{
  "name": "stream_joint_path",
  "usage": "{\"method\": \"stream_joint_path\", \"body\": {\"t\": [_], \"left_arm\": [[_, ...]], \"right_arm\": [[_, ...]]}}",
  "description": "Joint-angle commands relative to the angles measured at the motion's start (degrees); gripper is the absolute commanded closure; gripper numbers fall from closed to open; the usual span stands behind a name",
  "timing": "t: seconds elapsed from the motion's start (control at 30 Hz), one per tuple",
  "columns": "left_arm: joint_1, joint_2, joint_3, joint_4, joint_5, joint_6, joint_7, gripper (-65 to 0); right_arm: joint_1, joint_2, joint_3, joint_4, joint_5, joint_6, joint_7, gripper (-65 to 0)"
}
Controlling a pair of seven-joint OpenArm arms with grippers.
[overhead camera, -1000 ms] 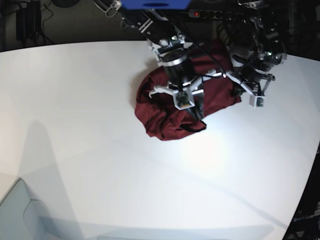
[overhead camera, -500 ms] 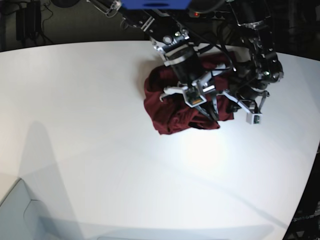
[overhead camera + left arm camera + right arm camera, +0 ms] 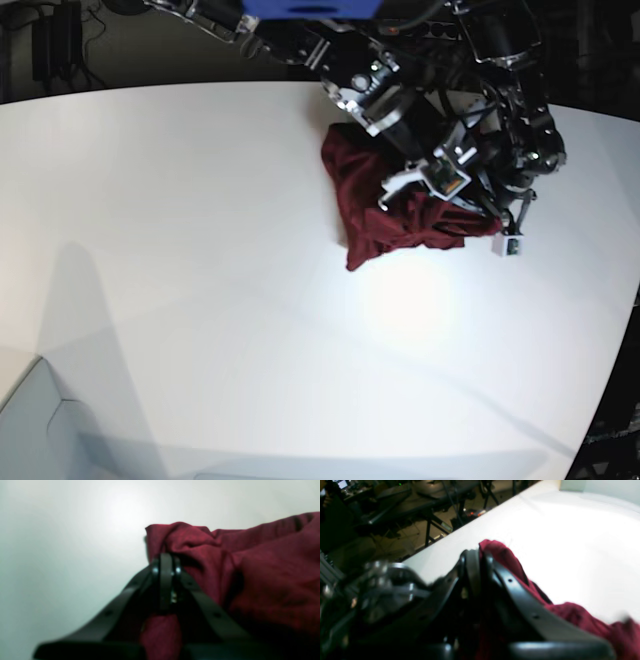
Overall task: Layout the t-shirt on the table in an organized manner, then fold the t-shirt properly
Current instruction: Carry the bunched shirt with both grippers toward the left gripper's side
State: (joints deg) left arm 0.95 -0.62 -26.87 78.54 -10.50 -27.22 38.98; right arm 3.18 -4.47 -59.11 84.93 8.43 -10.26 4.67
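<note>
Left wrist view: our left tool (image 3: 166, 566) is clamped shut on the bunched maroon shirt (image 3: 262, 580) over the white surface (image 3: 62, 542). Right wrist view: our right tool (image 3: 473, 562) pinches another fold. Base view: shirt near the far edge; we should pull the grips apart evenly to spread it.

Two black arms, silver-ringed joints, black cables looped along them, white camera brackets near the wrists. Left gripper (image 3: 166, 562) and right gripper (image 3: 473, 555): slim black fingers with small screw holes, shiny bolts at tips.
</note>
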Motion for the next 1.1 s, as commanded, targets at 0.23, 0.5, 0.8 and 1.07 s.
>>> {"method": "stream_joint_path", "body": {"t": [0.23, 0.5, 0.8, 1.07], "left_arm": [[0.41, -0.04, 0.10, 0.27, 1.23, 0.37, 1.85, -0.1], [0.41, -0.04, 0.10, 0.27, 1.23, 0.37, 1.85, -0.1], [0.41, -0.04, -1.39, 1.85, 1.14, 0.37, 1.85, -0.1], [-0.03, 3.04, -8.42, 6.86, 1.14, -0.07, 1.85, -0.1]], "right_arm": [[6.09, -2.87, 0.34, 0.75, -0.38, 0.11, 1.44, 0.0], [8.20, -4.53, 2.80, -3.91, -0.38, 0.02, 1.44, 0.0], [8.20, -4.53, 3.60, -4.62, -0.21, 0.02, 1.44, 0.0], [7.06, -4.53, 3.60, -4.71, -0.21, 0.02, 1.44, -2.8]]}}
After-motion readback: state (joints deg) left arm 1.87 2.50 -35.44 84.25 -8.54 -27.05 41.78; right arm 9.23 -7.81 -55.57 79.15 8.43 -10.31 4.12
